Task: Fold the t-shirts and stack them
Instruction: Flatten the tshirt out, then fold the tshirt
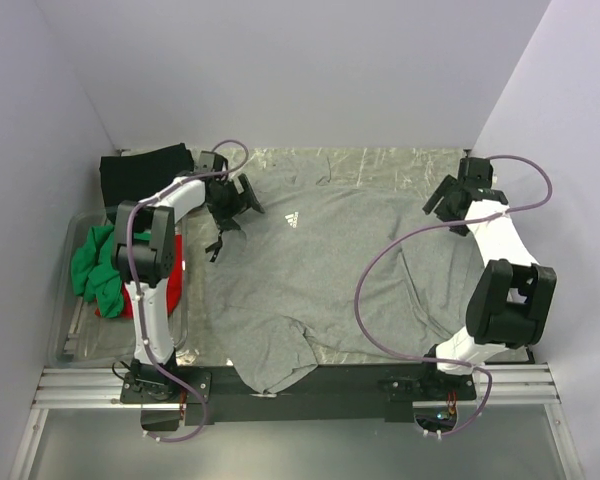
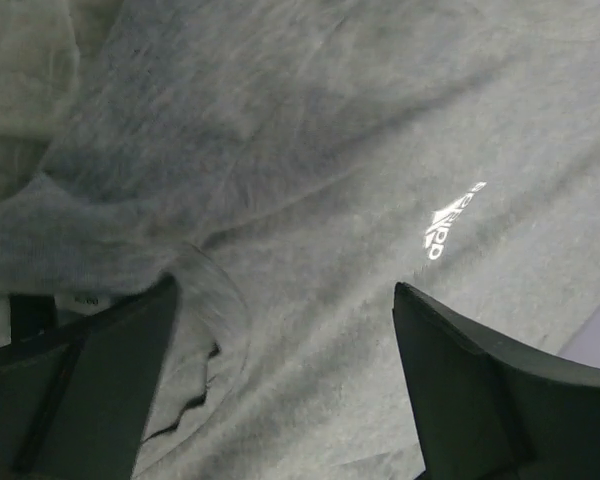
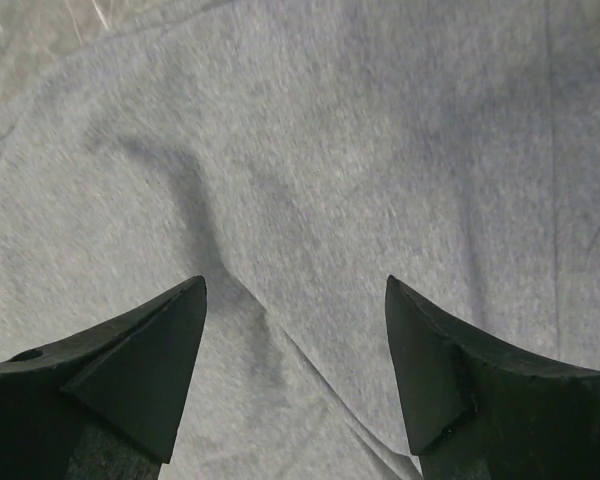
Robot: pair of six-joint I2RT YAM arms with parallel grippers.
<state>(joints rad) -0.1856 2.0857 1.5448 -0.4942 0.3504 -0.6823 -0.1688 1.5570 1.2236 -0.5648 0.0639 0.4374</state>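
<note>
Table [image 1: 400, 160]: grey t-shirt [image 1: 330, 260] flat beneath left jaws, right jaws; both gaping, empty.

1. The top view looks down from behind the arm bases across the shiny film-covered surface [image 1: 400, 160].
2. Wrist views look closely down past the left pincer [image 2: 285, 290] and right pincer [image 3: 295, 285].
3. All share the large heather-grey fabric t-shirt [image 1: 330, 260].
</note>
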